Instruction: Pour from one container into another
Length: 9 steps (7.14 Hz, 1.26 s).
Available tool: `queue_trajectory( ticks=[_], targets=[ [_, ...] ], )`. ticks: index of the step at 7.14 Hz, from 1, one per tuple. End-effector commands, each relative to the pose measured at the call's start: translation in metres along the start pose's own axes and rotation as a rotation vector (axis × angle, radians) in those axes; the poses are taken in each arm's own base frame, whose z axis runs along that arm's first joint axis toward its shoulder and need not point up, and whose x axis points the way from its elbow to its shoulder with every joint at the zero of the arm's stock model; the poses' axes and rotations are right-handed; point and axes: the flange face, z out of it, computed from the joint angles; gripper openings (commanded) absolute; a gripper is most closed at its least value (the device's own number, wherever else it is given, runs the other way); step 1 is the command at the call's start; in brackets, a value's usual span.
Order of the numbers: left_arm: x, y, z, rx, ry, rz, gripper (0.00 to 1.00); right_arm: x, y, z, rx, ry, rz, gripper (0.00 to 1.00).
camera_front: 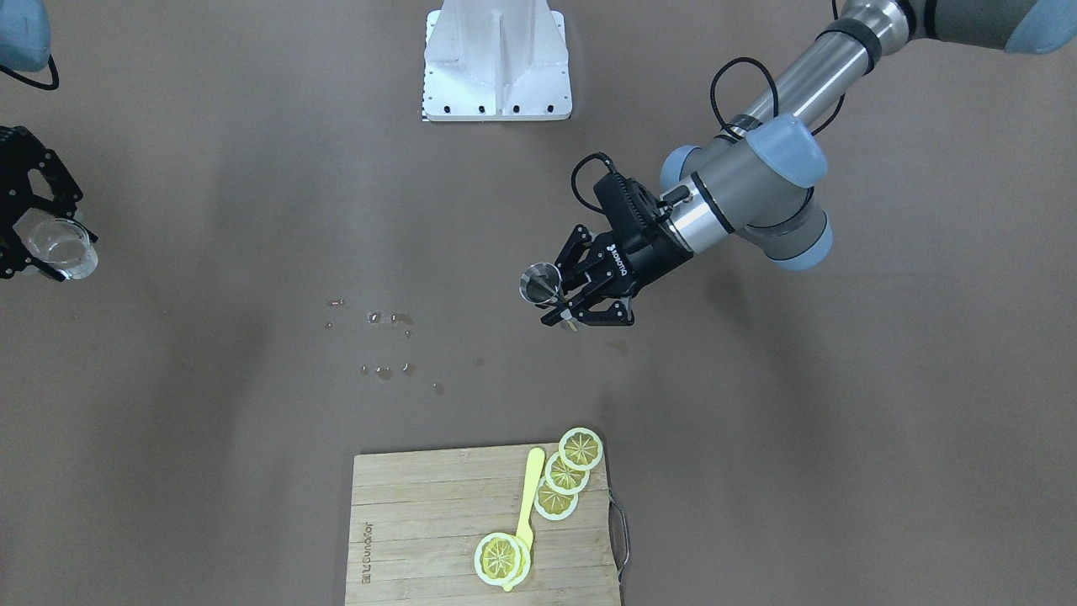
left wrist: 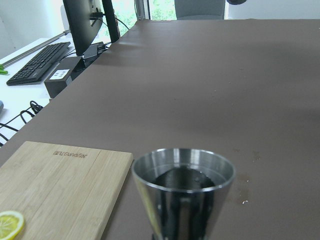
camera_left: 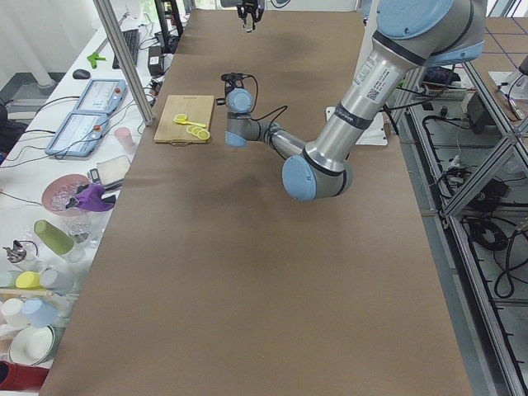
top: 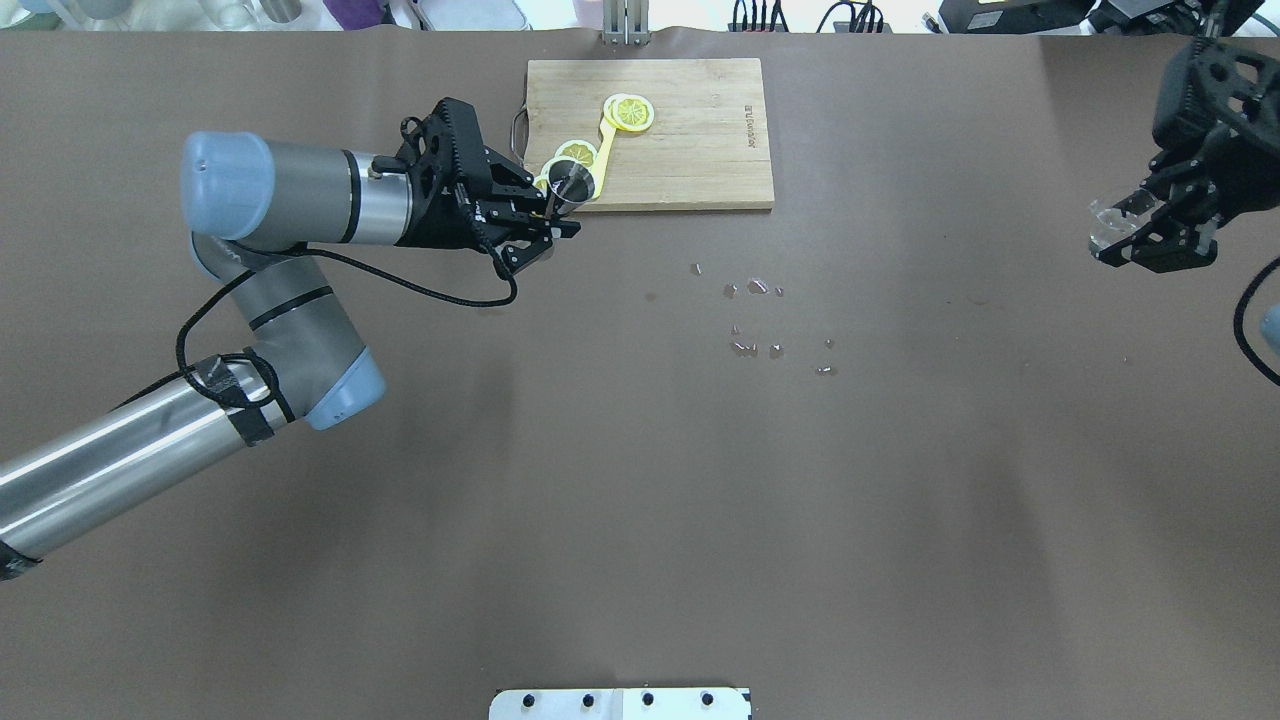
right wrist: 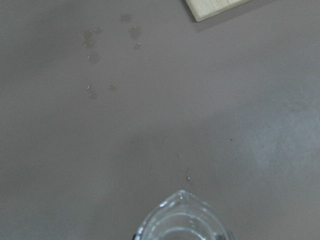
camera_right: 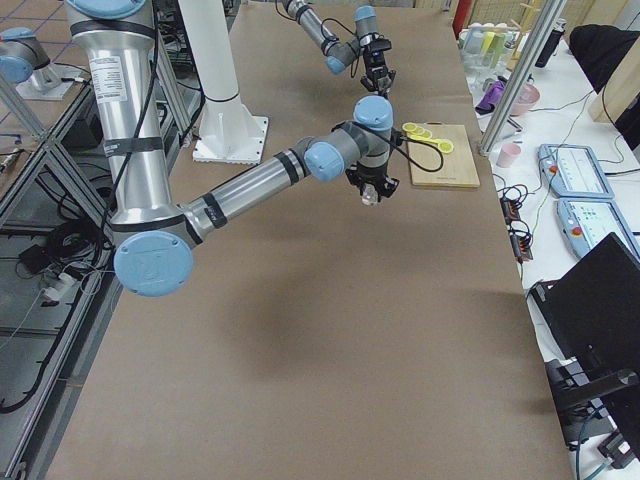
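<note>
Left jaws: closed on the steel cup [camera_front: 539,282], gripping its lower body. The cup is held above the worktop [top: 640,520], tilted with its rim partly up, just beside the board [top: 700,150].

Right jaws: closed on the glass [top: 1110,222], held above the worktop's far right end with its spout facing away from the wrist.

Key relation: the two containers are well apart, and the glass lies to the cup's right across the droplets [top: 755,320]. Judgement: no pour is possible until the arms bring rim over rim. Contents of either container cannot be told.
</note>
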Motion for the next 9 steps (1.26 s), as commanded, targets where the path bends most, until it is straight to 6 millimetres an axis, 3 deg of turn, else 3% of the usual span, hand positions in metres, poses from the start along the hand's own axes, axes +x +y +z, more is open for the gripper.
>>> queue_trajectory(
  ticks=[1,3,4,5,7,9],
  targets=[
    [-0.010,0.025,-0.030,0.082,-0.132,-0.097,0.00,-0.016,0.076,0.012,0.099,0.034,0.145,0.00],
    [-0.023,0.047,-0.061,0.170,-0.323,-0.194,0.00,0.009,0.126,0.054,0.209,0.067,0.166,0.00],
    [-0.024,0.055,-0.077,0.187,-0.379,-0.210,0.00,0.020,0.169,0.079,0.274,0.090,0.154,0.00],
    [-0.030,0.063,-0.090,0.209,-0.457,-0.244,0.00,0.025,0.198,0.094,0.319,0.103,0.165,0.00],
    [-0.038,0.079,-0.105,0.227,-0.589,-0.258,0.00,0.024,0.196,0.114,0.329,0.160,0.152,0.00],
    [-0.026,0.107,-0.110,0.253,-0.707,-0.334,0.00,0.022,0.191,0.145,0.358,0.185,0.147,0.00]
  ],
)
